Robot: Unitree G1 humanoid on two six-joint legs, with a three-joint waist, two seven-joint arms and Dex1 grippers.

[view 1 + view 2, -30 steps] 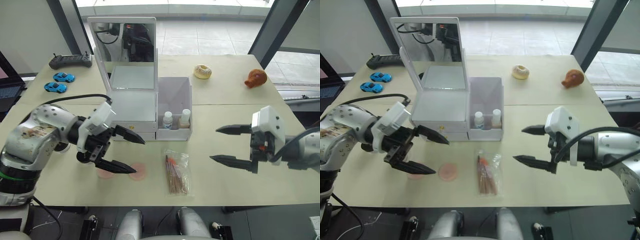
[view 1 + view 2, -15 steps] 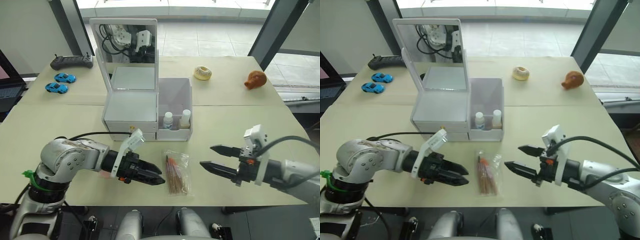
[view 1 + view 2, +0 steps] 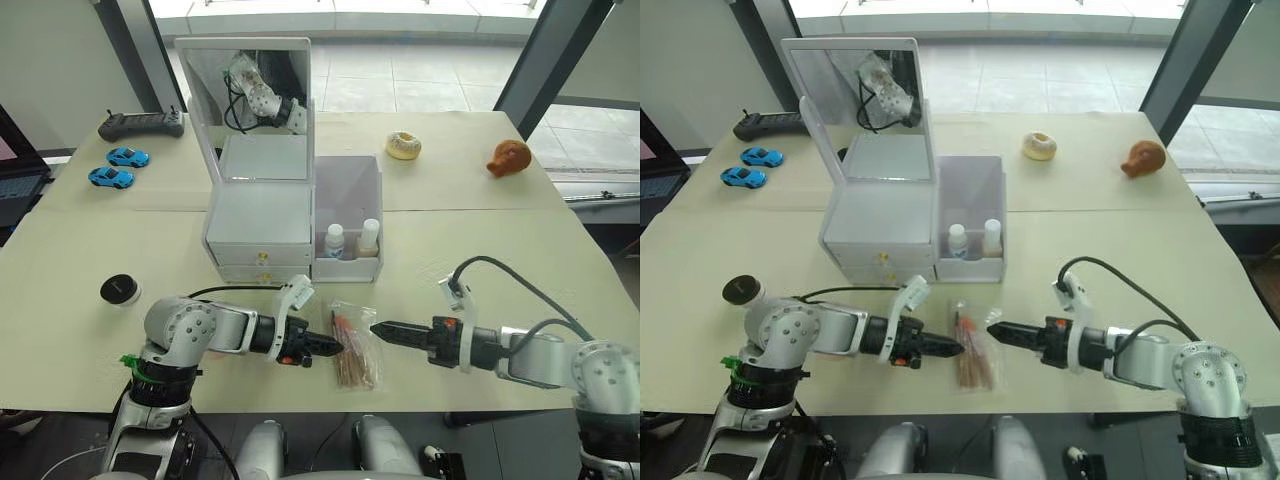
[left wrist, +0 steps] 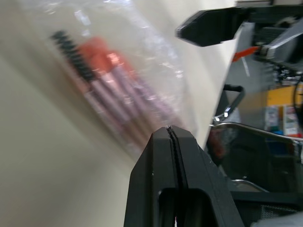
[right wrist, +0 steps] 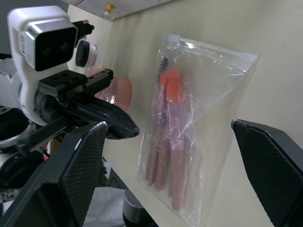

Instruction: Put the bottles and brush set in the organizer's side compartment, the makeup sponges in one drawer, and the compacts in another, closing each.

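From the head camera, the brush set [image 3: 354, 345] lies on the table's [image 3: 480, 250] near edge, in front of the organizer [image 3: 262, 215], whose side compartment [image 3: 350, 215] holds both bottles [image 3: 336, 241]. The left gripper [image 3: 338, 345] reaches in from the left, the right gripper [image 3: 377, 326] from the right. In the left wrist view, the left gripper's fingers [image 4: 156, 156] are pressed together at the pouch's edge. In the right wrist view, the right gripper's fingers [image 5: 80, 179] are spread wide around the pouch; a makeup sponge [image 5: 124, 92] lies beyond.
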